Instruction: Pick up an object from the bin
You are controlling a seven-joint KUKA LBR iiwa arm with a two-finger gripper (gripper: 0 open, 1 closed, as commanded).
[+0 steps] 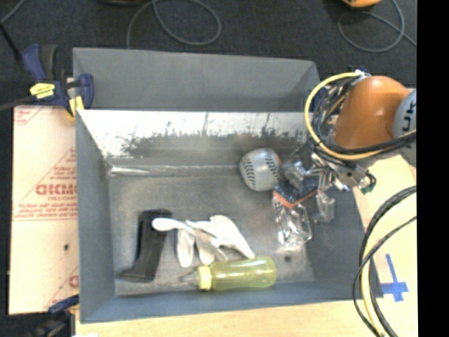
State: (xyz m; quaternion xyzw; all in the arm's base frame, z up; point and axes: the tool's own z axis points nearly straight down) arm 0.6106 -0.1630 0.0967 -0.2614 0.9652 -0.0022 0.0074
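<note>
My gripper [317, 187] hangs low at the right side of the bin, under the arm's orange cover. Directly beneath and just left of it lies a crumpled clear plastic packet [292, 225] with orange and blue bits at its top. Whether the gripper touches the packet I cannot tell. A grey-and-white ball [259, 169] with dark seams rests against the back wall, just left of the gripper.
A yellowish baby bottle [237, 274] lies along the front wall. Behind it sits a white glove. A black angled block [148, 246] lies at the front left. The arm's cables loop over the right rim.
</note>
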